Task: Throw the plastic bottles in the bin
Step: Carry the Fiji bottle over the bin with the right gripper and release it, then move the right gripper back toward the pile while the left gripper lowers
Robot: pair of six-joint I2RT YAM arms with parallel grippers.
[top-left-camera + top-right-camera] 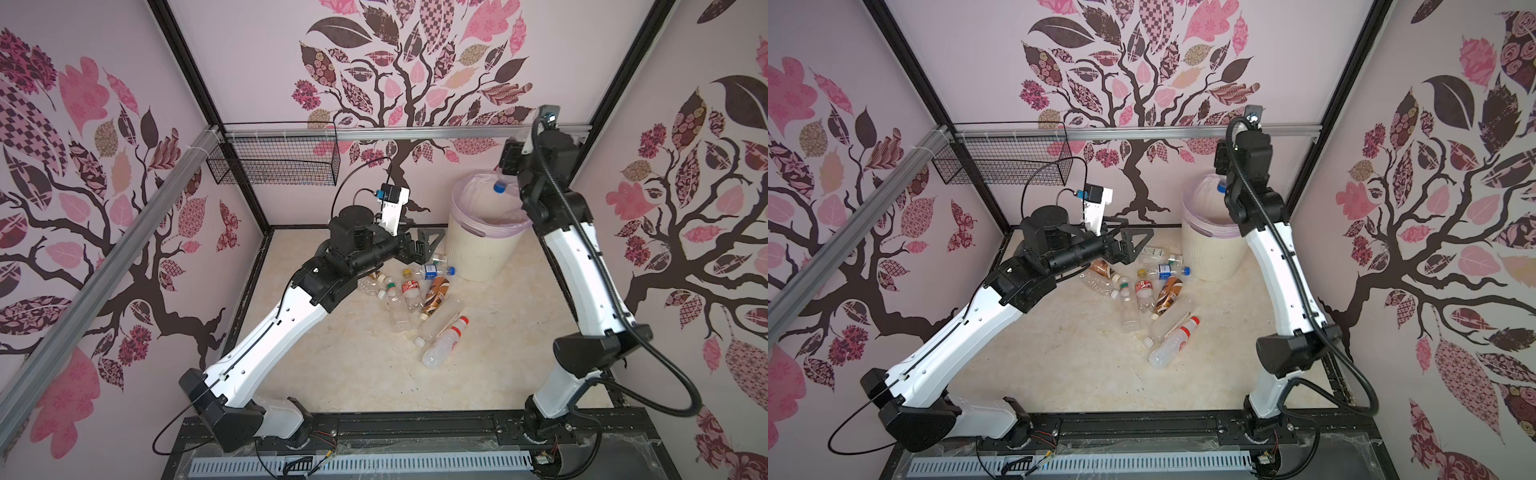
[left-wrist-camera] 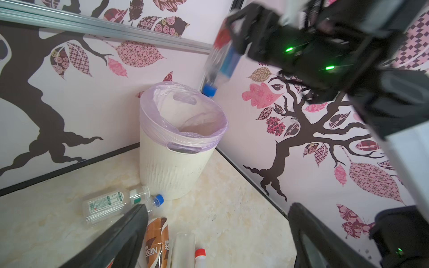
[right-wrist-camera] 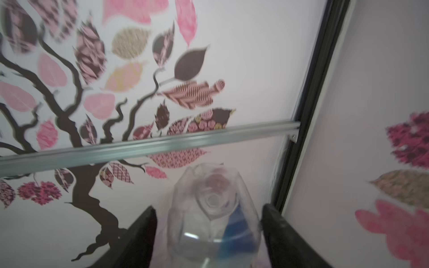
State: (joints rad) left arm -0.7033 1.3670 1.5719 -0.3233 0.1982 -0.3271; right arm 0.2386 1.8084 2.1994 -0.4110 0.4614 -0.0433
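A: Left gripper [image 1: 419, 249] first: spread wide, holding nothing, high over the far edge of the pile [image 1: 415, 299].
B: And that pile?
A: Roughly ten bottles lying flat on the floor [image 1: 353, 374], just beside the bin [image 1: 478, 257]. All left to do.
B: Anything banked yet?
A: Hard to say; only lilac liner [image 2: 185, 109] on show inside, bottom hidden.
B: Over to the right, then.
A: Right gripper [image 3: 208, 207] high above the bin, jaws apart, gaps either side of a bottle [image 2: 219, 65]. Not clamped, by the look of it.
B: Looks of the thing?
A: Clear, blue label [image 2: 229, 62], blue cap [image 2: 209, 90] pointing down, smeared with blur, hanging just over the bin mouth. Probably one drop under way, bulk of the job ahead.
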